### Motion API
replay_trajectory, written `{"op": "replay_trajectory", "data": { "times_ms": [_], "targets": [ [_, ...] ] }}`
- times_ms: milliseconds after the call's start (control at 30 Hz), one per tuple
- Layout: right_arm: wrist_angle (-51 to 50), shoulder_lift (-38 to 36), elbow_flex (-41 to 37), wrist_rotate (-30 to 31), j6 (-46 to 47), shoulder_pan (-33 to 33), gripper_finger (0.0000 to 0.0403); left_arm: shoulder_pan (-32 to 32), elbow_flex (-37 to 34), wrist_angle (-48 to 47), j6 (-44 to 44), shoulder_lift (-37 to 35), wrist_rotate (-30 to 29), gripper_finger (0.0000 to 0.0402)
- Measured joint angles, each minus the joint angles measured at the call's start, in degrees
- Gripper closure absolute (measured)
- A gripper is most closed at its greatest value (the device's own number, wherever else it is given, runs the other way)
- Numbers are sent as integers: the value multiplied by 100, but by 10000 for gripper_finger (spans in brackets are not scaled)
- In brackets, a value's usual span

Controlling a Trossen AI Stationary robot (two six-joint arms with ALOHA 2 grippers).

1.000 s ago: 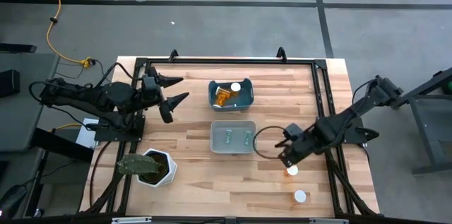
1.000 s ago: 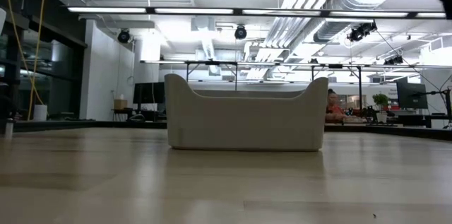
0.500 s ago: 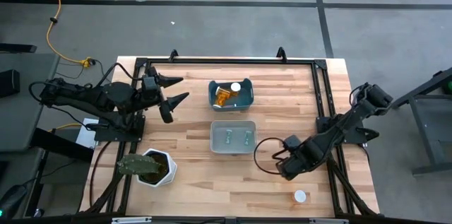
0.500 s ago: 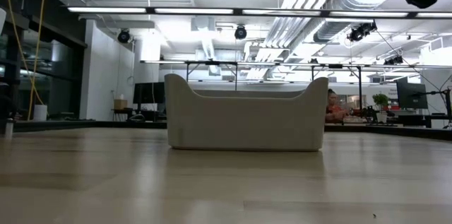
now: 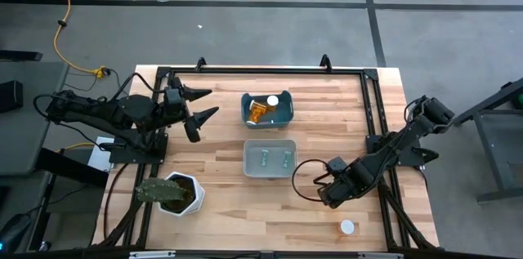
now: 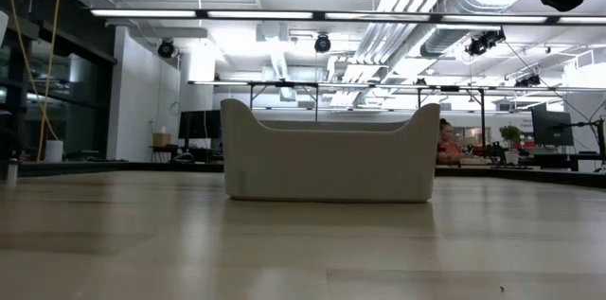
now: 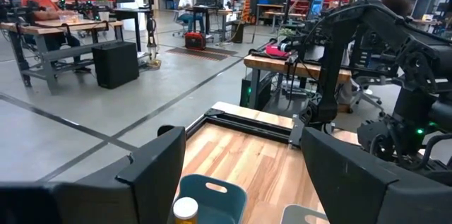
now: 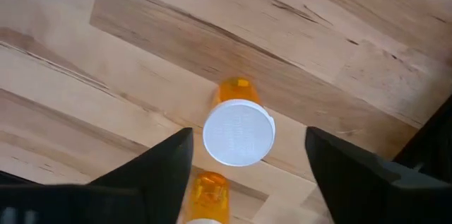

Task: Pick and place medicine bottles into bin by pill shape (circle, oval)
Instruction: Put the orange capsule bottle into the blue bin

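Right gripper (image 5: 330,197) is low over the table (image 5: 221,206), just right of the grey bin (image 5: 270,158), jaws spread around an upright orange bottle (image 8: 238,126); a second bottle (image 8: 207,194) sits near it. Left gripper (image 5: 200,104) waits left of the blue bin (image 5: 267,109), jaws spread wide, empty.

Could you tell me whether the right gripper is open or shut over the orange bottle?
Open: the right gripper's fingers stand apart either side of the upright white-capped bottle.
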Motion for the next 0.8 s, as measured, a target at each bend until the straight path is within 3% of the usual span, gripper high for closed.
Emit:
{"op": "replay_trajectory", "data": {
  "times_ms": [233,800],
  "targets": [
    [-4,0,-37,168,-17,70,89,0,2,1,-1,0,0,129],
    [238,386,-33,-147,413,111,86,0,2,4,-59,0,2,129]
  ]
}}
